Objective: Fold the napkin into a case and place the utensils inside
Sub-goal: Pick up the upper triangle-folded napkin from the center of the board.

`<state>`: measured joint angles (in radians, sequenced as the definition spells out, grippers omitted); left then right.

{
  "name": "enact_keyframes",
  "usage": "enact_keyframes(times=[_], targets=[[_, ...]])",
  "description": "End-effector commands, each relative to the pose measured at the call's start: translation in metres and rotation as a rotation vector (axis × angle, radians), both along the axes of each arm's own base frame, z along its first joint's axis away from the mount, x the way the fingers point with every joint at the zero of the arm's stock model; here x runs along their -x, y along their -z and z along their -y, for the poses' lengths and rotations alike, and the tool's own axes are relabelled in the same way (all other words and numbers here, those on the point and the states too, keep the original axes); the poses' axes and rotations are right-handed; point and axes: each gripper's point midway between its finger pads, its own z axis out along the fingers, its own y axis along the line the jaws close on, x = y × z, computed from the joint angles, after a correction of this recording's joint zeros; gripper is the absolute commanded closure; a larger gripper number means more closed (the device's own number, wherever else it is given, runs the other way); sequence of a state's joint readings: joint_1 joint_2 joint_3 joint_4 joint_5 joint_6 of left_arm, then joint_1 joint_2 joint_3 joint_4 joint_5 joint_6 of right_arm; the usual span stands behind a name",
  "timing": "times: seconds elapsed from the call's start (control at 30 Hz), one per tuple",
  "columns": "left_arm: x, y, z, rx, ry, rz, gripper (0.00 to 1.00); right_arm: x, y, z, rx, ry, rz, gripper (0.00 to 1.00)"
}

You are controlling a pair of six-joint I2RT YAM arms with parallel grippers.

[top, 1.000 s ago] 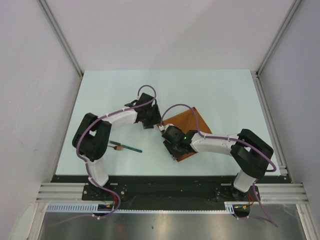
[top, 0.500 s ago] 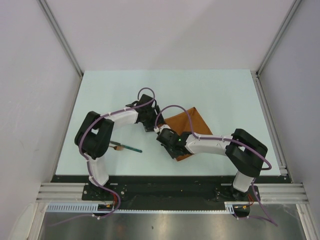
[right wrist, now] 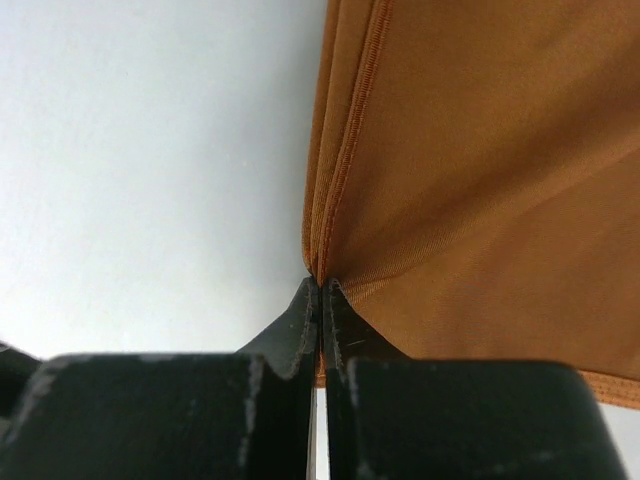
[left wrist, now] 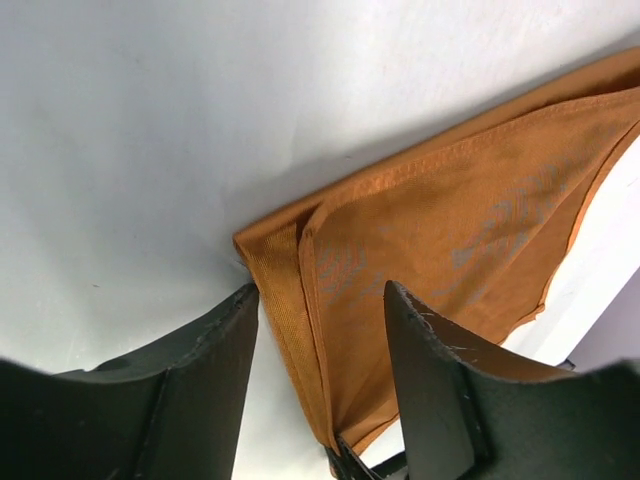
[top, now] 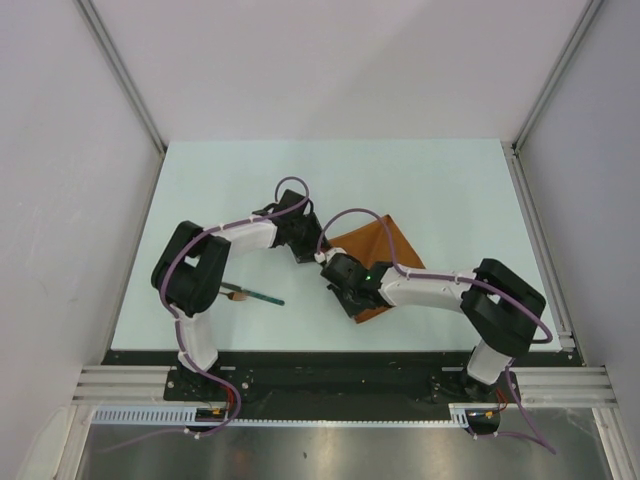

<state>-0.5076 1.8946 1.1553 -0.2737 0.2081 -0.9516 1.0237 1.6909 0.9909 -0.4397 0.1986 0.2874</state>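
Napkin (top: 388, 243) lies folded in layers on the pale surface (top: 450, 190), right of centre, with the utensils (top: 254, 295) well apart to its left, beside the left arm. Right claw (right wrist: 320, 297) is clamped tight on the cloth's left edge, fingers pressed together with the hem pinched between them. Left claw (left wrist: 320, 330) has its jaws spread over a folded corner, gripping nothing, that corner showing in the gap.

You have free passage over the far half of the table (top: 400, 170); left arm (top: 240, 235), right arm (top: 430, 290) and napkin (top: 385, 240) crowd the centre, utensils (top: 255, 295) near-left.
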Motion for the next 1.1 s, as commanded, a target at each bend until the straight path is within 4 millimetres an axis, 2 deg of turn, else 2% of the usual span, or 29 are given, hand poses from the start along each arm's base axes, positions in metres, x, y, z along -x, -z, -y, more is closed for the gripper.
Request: enact_keyframes(times=[0.0, 0.2, 0.23, 0.37, 0.47, 0.57, 0.9, 1.07], targets=[[0.006, 0.025, -0.013, -0.084, -0.043, -0.031, 0.42, -0.003, -0.024, -0.004, -0.114, 0.023, 0.007, 1.00], [0.010, 0.028, -0.022, -0.143, -0.045, -0.016, 0.43, -0.004, -0.033, -0.004, -0.206, 0.031, -0.022, 1.00], [0.008, 0.021, -0.023, -0.140, -0.044, 0.009, 0.43, -0.004, -0.033, -0.004, -0.215, 0.034, -0.029, 1.00], [0.012, 0.011, -0.029, -0.155, -0.036, 0.055, 0.41, -0.005, -0.034, -0.004, -0.229, 0.035, -0.038, 1.00], [0.022, 0.016, -0.028, -0.128, -0.034, 0.021, 0.38, -0.006, -0.036, -0.003, -0.243, 0.038, -0.044, 1.00], [0.029, 0.024, -0.019, -0.076, -0.020, -0.019, 0.38, -0.008, -0.039, -0.002, -0.264, 0.044, -0.048, 1.00], [0.026, 0.037, -0.007, -0.020, -0.034, -0.053, 0.41, -0.007, -0.044, 0.000, -0.299, 0.049, -0.066, 1.00], [0.025, 0.039, -0.012, -0.043, -0.056, -0.051, 0.46, -0.009, -0.048, -0.003, -0.314, 0.043, -0.060, 1.00]])
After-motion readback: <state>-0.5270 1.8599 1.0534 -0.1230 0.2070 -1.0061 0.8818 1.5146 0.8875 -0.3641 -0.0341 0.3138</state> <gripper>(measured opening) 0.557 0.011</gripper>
